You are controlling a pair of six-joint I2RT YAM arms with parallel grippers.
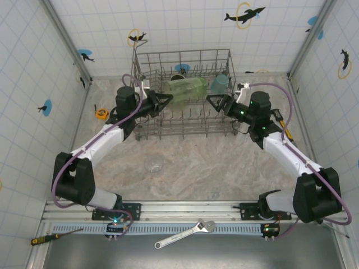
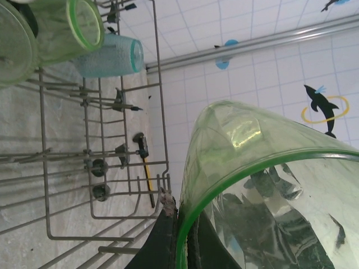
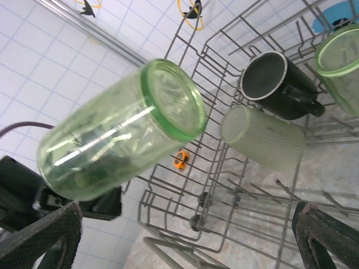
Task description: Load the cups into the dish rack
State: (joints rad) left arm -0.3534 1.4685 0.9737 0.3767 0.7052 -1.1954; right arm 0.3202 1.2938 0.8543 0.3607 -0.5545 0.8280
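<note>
While my left hand (image 1: 167,101) clamps a light-green tumbler (image 3: 115,137) on its side over the middle of the dish rack (image 1: 188,120), that arm reaches in from the left. My right hand (image 1: 214,101) hangs over the rack's right end, fingers spread wide and empty. Inside lie two other green tumblers (image 3: 263,137), one teal tumbler (image 2: 109,56) and one black mug (image 3: 277,84). One clear cup (image 1: 153,163) stands on the tabletop (image 1: 224,162) in front of the rack, and an orange tape measure (image 1: 101,113) sits to its left.

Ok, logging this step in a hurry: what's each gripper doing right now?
Left gripper: shut on a light-green tumbler.
Right gripper: open, holding nothing.
</note>
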